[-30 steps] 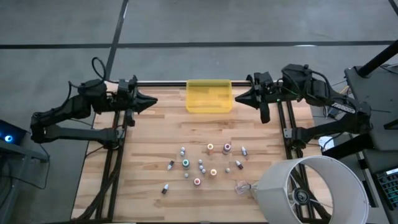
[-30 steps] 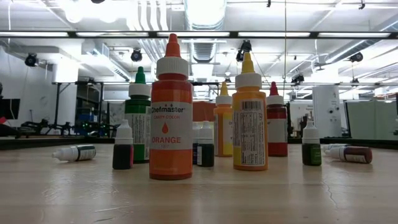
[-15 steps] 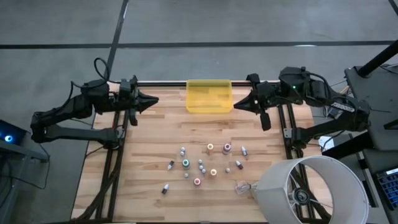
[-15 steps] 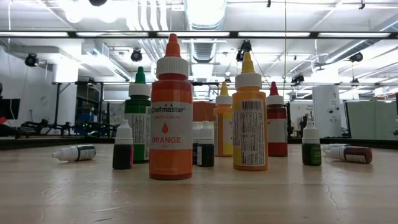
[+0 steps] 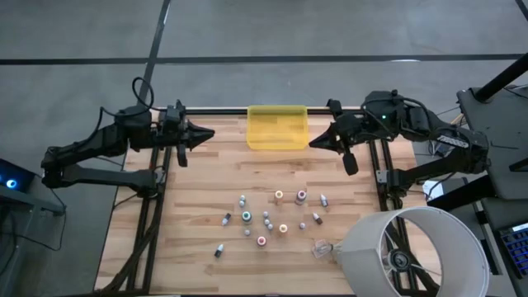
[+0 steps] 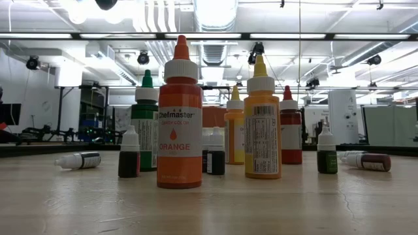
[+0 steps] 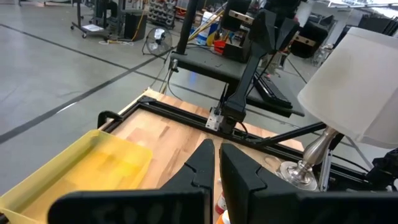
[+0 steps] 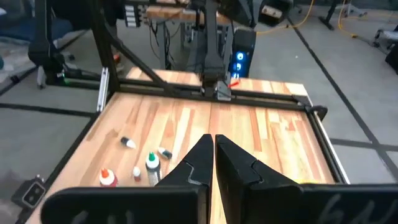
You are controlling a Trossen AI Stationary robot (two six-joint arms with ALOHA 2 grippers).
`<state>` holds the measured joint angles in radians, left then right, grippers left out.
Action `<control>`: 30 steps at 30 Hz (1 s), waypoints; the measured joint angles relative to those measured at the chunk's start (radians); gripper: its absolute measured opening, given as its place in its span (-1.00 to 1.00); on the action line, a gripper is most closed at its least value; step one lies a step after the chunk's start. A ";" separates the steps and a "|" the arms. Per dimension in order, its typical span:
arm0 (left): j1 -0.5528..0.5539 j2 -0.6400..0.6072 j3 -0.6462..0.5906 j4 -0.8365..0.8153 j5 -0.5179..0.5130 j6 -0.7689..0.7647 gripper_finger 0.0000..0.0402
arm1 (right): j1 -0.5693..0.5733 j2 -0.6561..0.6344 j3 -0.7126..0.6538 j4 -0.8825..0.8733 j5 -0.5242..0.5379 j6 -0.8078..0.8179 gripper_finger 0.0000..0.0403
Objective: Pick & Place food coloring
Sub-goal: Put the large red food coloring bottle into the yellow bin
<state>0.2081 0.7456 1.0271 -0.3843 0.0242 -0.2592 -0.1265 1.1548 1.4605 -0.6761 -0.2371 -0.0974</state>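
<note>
Since the earlier frame both arms have shifted slightly over the desk [image 5: 206,198]. The left gripper [image 5: 210,135] and right gripper [image 5: 313,142] are clenched, empty. Food coloring [image 5: 268,219] lies well ahead of both, untouched, evidently awaiting pickup.

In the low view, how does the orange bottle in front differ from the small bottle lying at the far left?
The orange bottle stands upright; the small bottle lies on its side. The orange bottle looks far taller and wider, though it may also be nearer. Its body is bright orange with a pointed orange tip, while the small bottle is dark with a white cap. Both rest on the wooden table.
</note>
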 joint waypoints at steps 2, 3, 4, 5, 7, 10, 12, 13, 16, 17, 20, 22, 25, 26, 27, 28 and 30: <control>0.000 0.003 0.000 0.000 0.000 -0.001 -1.00 | 0.000 0.004 -0.001 -0.020 0.000 -0.001 -0.96; 0.000 0.004 0.000 0.000 0.000 -0.001 -1.00 | 0.000 0.008 0.000 -0.024 0.000 -0.001 -0.95; 0.000 0.004 0.000 0.000 0.000 -0.001 -1.00 | 0.000 0.010 0.000 -0.028 0.000 -0.002 -0.93; 0.000 0.004 0.000 0.000 0.000 -0.001 -1.00 | 0.000 0.011 0.000 -0.035 0.001 -0.002 -0.91; 0.000 0.003 0.000 0.000 0.000 -0.002 -1.00 | 0.000 0.012 -0.001 -0.046 0.001 -0.002 -0.84; 0.000 0.004 0.000 0.000 0.000 -0.002 -1.00 | 0.000 0.015 -0.001 -0.055 0.001 0.006 -0.68; 0.000 0.004 0.000 0.000 0.000 -0.002 -1.00 | 0.000 0.018 -0.001 -0.054 0.002 0.015 -0.55; 0.000 0.003 0.000 0.001 0.000 -0.002 -1.00 | 0.000 0.020 -0.001 -0.054 0.003 0.015 -0.49; 0.000 0.004 0.000 0.000 0.000 -0.002 -1.00 | 0.000 0.024 -0.001 -0.054 0.004 0.013 -0.30; 0.000 0.004 0.000 0.000 0.000 -0.003 -1.00 | 0.000 0.025 -0.001 -0.054 0.004 0.012 -0.24; 0.000 0.003 0.000 0.001 0.000 -0.003 -1.00 | 0.000 0.028 -0.002 -0.066 0.004 0.014 -0.09; 0.000 0.003 0.000 0.000 0.000 -0.004 -1.00 | 0.000 0.027 -0.002 -0.072 0.004 0.010 -0.02; 0.000 0.003 0.000 -0.005 0.000 -0.004 -1.00 | 0.000 0.026 -0.002 -0.099 0.004 0.008 0.03; 0.000 0.003 0.000 -0.009 0.000 -0.005 -1.00 | 0.000 0.026 -0.002 -0.113 0.004 0.007 0.04; 0.000 0.003 -0.001 -0.010 0.000 -0.005 -1.00 | 0.000 0.026 -0.002 -0.130 0.004 0.002 0.04; 0.000 0.003 -0.001 -0.011 0.000 -0.005 -1.00 | 0.000 0.026 -0.002 -0.149 0.004 -0.009 0.04; 0.000 0.003 -0.001 -0.017 0.000 -0.005 -1.00 | 0.000 0.031 -0.002 -0.192 0.004 -0.041 0.04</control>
<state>0.2081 0.7490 1.0264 -0.4011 0.0242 -0.2642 -0.1265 1.1862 1.4590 -0.8685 -0.2335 -0.1380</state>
